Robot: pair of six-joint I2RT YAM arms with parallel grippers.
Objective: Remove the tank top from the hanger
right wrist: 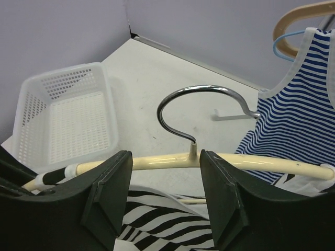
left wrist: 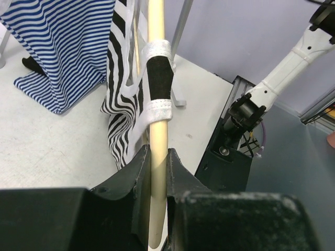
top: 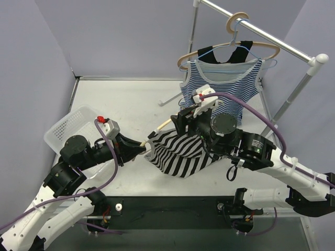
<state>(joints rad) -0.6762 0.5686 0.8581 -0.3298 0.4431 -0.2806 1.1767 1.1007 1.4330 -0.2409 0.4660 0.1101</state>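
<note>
left gripper (left wrist: 157, 155) jaws pinch cream wooden hanger (left wrist: 155, 31) steady so right gripper (right wrist: 165, 172) jaws, half-wide and empty, can strip black-and-white striped tank top (top: 178, 151).

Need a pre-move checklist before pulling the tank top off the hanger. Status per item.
1. Left gripper clamped on the hanger end: ok.
2. Right gripper open, jaws either side of the hook stem: ok.
3. Tank top strap off the bar: not ok, it wraps the hanger just past the left gripper.
4. Right arm apart from the blue striped top: cannot tell, they overlap in the top view.
</note>
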